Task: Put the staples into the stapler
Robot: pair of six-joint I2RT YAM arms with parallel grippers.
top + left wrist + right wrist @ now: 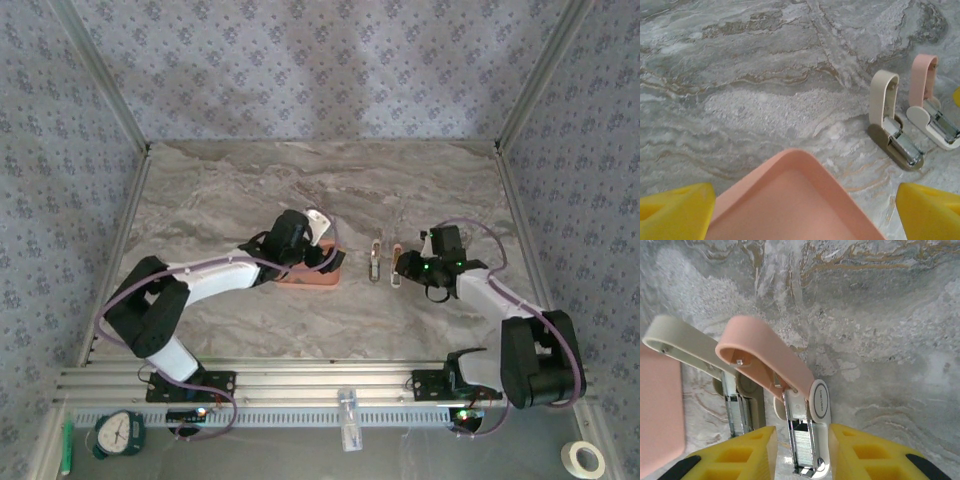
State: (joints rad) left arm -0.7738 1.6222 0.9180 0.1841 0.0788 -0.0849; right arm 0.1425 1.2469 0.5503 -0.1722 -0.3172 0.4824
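Note:
The pale pink-and-white stapler (812,400) lies open on the marble table, its pink lid (765,352) swung up. A grey strip of staples (804,446) sits in its metal channel. My right gripper (802,442) is open and straddles the stapler's front end, one yellow finger (742,452) on each side. From above, this stapler (397,266) lies just left of my right gripper (410,266). My left gripper (802,200) is open, hovering over a corner of the salmon-pink tray (790,200); no staples show in that corner.
A second, beige-and-olive stapler (737,405) lies open right beside the pink one, on its left (375,260). The tray (305,277) sits left of both, under my left gripper (318,248). Patterned walls enclose the table.

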